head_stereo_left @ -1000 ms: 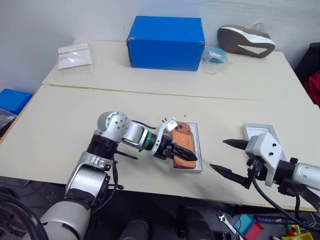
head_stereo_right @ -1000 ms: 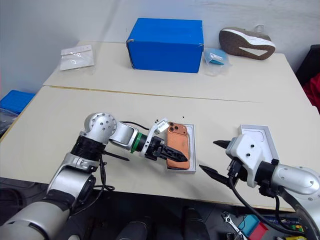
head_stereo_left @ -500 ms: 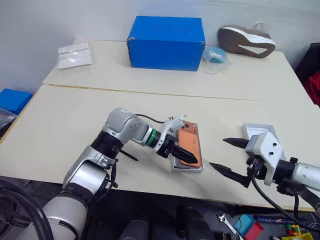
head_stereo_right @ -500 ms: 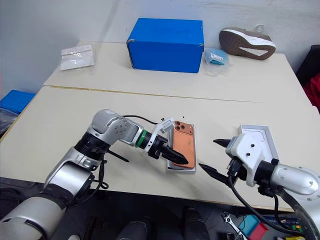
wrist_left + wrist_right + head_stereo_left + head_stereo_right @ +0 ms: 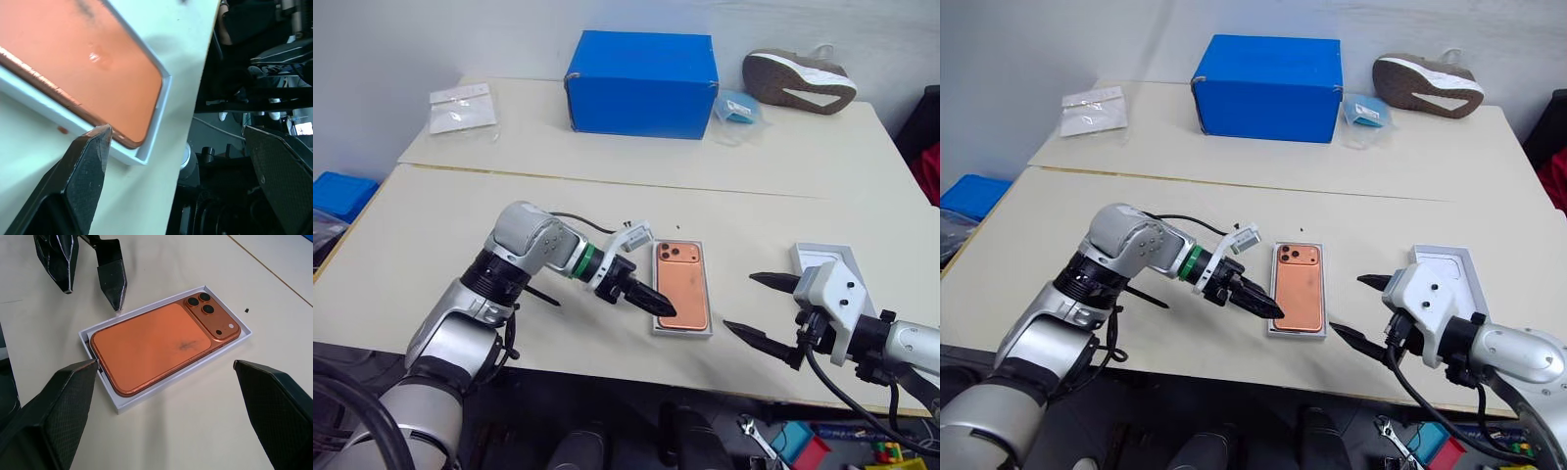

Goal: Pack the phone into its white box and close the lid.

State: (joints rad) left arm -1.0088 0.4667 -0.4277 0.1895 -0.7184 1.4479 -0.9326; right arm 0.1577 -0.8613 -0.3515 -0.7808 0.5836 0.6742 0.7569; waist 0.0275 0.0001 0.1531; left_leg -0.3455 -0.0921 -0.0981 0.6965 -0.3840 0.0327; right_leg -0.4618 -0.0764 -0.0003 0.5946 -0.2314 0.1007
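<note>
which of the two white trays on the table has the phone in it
The white box nearest the left gripper holds the orange phone. The other tray, the lid behind the right gripper, shows a bare white inside.

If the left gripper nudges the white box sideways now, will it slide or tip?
Probably slide. The white box is shallow and sits flat on the smooth table, so tipping seems unlikely. The phone lies inside it, adding weight, so both should move together. Its low rim gives the left gripper little to push.
</note>
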